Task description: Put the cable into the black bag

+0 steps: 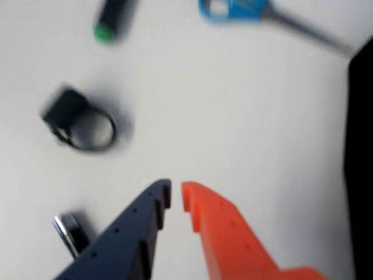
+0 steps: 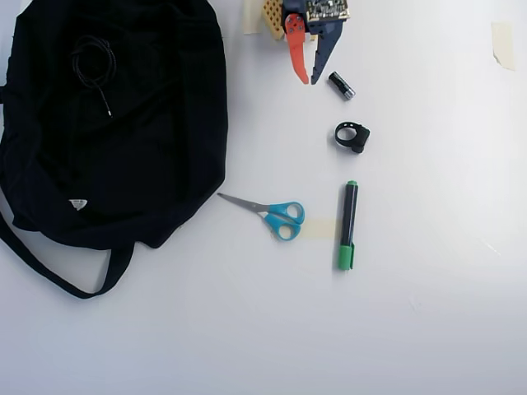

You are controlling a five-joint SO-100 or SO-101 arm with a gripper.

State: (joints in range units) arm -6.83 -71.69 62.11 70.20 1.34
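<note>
The black bag (image 2: 123, 140) lies flat at the left of the overhead view; its edge also shows at the right of the wrist view (image 1: 361, 151). A thin black cable (image 2: 92, 62) lies coiled on the bag's upper left part, one end trailing down. My gripper (image 2: 310, 81) is at the top centre of the table, to the right of the bag and apart from it. Its orange and dark blue fingers are almost together with only a narrow gap, and hold nothing. In the wrist view the gripper (image 1: 176, 195) hangs over bare white table. The cable is out of the wrist view.
A small black cylinder with a metal end (image 2: 341, 85) lies just right of the gripper. Below it are a black ring clip (image 2: 352, 137), a green marker (image 2: 348, 224) and blue-handled scissors (image 2: 276, 216). Tape pieces (image 2: 502, 41) stick to the table.
</note>
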